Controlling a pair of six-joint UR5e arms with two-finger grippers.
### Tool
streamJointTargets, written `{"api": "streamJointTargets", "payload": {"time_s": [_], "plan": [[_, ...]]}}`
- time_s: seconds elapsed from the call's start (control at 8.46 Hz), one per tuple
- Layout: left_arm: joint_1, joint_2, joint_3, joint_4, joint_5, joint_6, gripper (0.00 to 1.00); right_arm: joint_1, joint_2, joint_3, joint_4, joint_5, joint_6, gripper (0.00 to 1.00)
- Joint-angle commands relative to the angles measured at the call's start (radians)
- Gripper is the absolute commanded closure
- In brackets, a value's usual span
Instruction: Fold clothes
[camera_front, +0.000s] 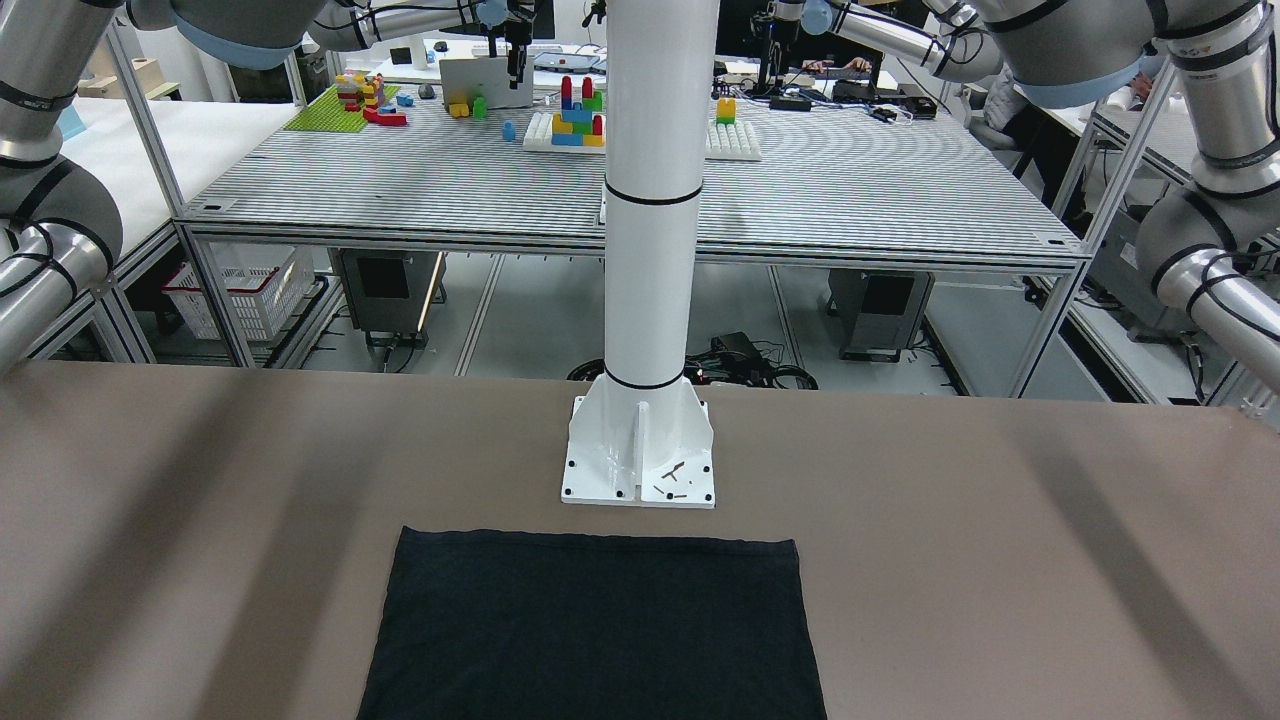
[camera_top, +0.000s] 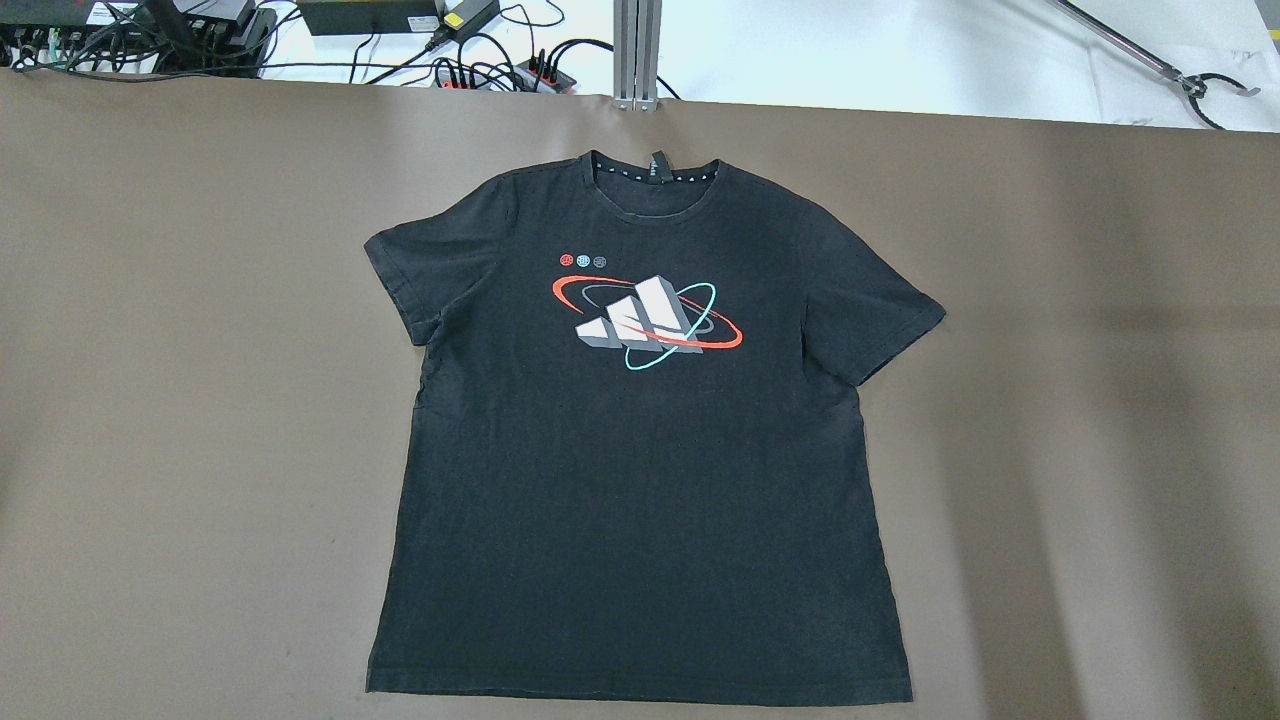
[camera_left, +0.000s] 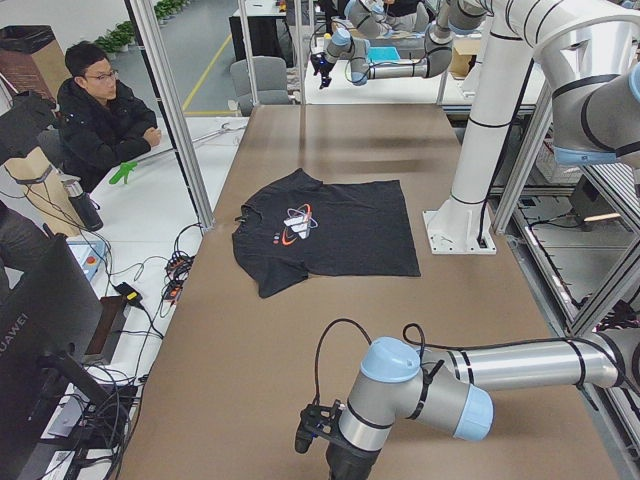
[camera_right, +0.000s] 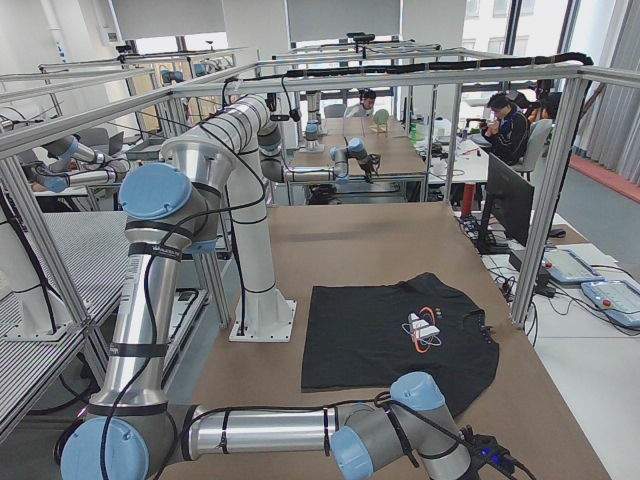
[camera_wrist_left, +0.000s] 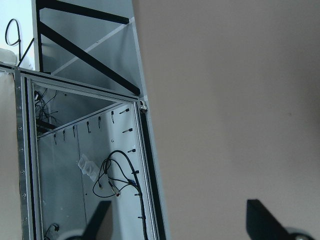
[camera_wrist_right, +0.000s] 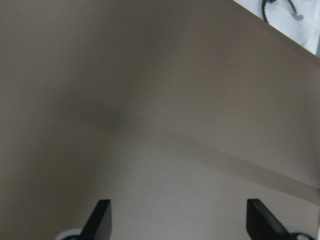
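The clothes are one black T-shirt (camera_top: 640, 480) with a white, red and teal logo on the chest. It lies flat and spread out at the middle of the brown table, collar towards the far edge. Its hem end shows in the front-facing view (camera_front: 595, 630), and it also shows in the side views (camera_left: 330, 230) (camera_right: 400, 335). My left gripper (camera_wrist_left: 180, 222) is open and empty, over the table's left edge, far from the shirt. My right gripper (camera_wrist_right: 180, 220) is open and empty, over bare table on the right, also far from the shirt.
The white pillar (camera_front: 650, 200) stands bolted on its base (camera_front: 640, 470) just behind the shirt's hem. Cables and power strips (camera_top: 450, 60) lie beyond the table's far edge. A seated person (camera_left: 100, 110) watches from past that edge. Bare brown table (camera_top: 150, 400) lies on both sides of the shirt.
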Motion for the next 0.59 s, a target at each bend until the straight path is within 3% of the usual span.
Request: {"api": "streamJointTargets", "payload": {"time_s": [0.0, 0.24, 0.47], "plan": [[0.001, 0.001, 0.001, -0.005, 0.0, -0.011, 0.06, -0.174, 0.08, -0.014, 0.062, 0.114, 0.331, 0.05], [0.002, -0.001, -0.001, -0.005, 0.0, -0.014, 0.06, -0.258, 0.173, -0.094, 0.079, 0.117, 0.466, 0.06], [0.002, -0.008, -0.004, -0.005, -0.003, -0.017, 0.06, -0.388, 0.236, -0.189, 0.212, 0.106, 0.582, 0.08]]}}
